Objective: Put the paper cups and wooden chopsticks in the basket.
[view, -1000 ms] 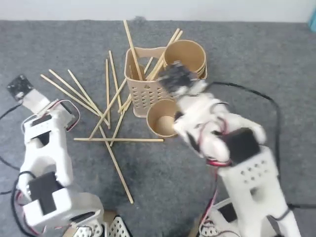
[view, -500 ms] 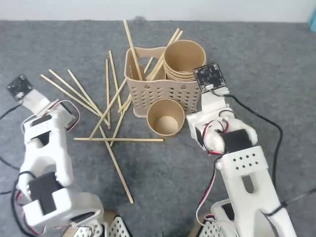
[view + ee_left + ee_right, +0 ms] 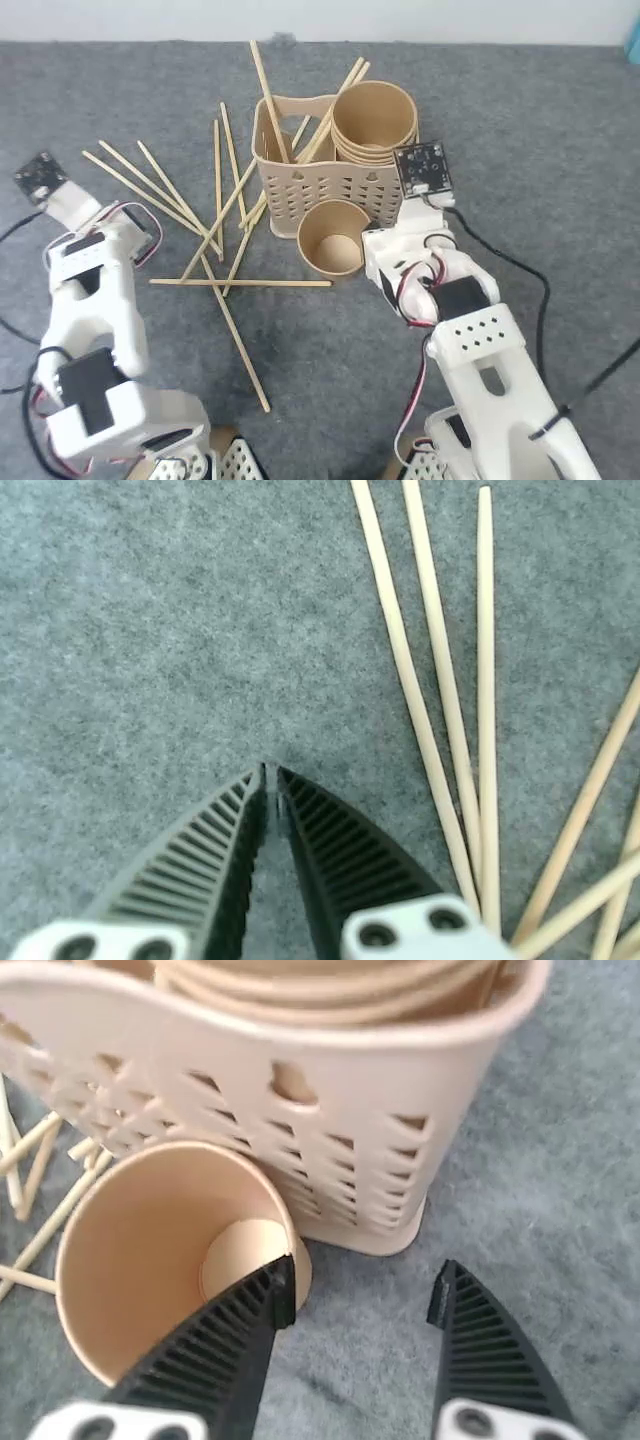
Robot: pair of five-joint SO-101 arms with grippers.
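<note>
Right gripper (image 3: 365,1278) swung back from over the basket (image 3: 310,185) and settled at the loose paper cup (image 3: 333,238), jaws spread, one tip at its rim; cup sat outside, just beside the basket wall; left gripper (image 3: 270,772) stayed clenched and empty near scattered chopsticks (image 3: 180,205); cup grasp probably next.

Lab workbench — grey carpet (image 3: 560,150), exposed-wire robot arm (image 3: 480,350).

High overhead; wrists close, downward; right shares basket (image 3: 320,195).
</note>
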